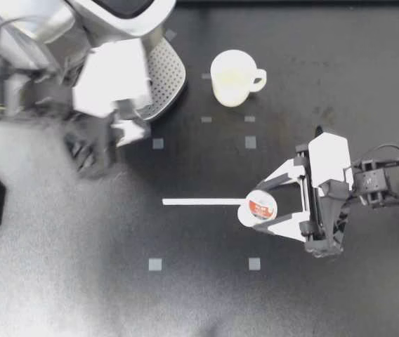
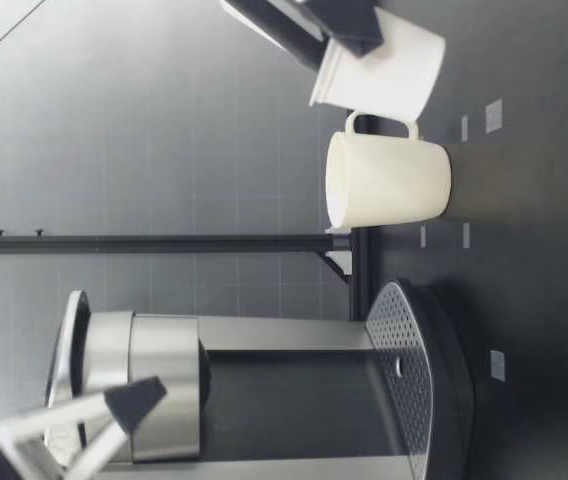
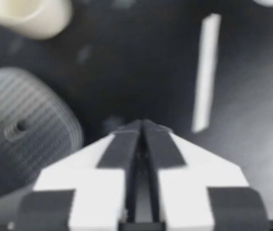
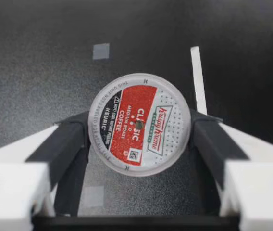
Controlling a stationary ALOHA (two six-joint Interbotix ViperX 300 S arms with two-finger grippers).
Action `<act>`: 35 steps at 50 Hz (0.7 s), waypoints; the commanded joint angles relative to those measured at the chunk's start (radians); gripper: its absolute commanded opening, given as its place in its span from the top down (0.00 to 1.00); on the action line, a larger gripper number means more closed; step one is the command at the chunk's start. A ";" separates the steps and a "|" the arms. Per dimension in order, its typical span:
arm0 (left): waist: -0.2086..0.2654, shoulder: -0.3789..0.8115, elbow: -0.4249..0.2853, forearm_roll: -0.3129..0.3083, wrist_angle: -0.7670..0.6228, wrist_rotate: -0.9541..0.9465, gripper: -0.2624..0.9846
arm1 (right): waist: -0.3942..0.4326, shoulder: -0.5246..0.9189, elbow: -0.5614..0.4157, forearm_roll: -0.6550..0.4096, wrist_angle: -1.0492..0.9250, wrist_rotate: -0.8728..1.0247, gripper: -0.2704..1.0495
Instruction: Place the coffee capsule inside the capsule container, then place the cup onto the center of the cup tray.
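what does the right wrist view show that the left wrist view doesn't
Only the right wrist view: the coffee capsule, top toward the camera, pinched from both sides by my right gripper. Only the left wrist view: my left gripper, fingers shut on nothing, with the perforated cup tray beside it and the cup farther ahead. Both: the white tape strip on the black table.
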 commanded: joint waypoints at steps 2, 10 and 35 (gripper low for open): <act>-0.057 0.055 -0.118 0.167 0.161 -0.063 0.70 | 0.005 -0.009 -0.008 0.000 -0.011 0.000 0.34; -0.186 0.169 -0.184 0.525 0.370 -0.179 0.70 | 0.005 -0.008 0.000 0.002 -0.017 -0.008 0.34; -0.344 0.377 -0.058 1.183 0.646 -0.324 0.70 | 0.005 -0.023 0.021 -0.003 -0.021 -0.011 0.34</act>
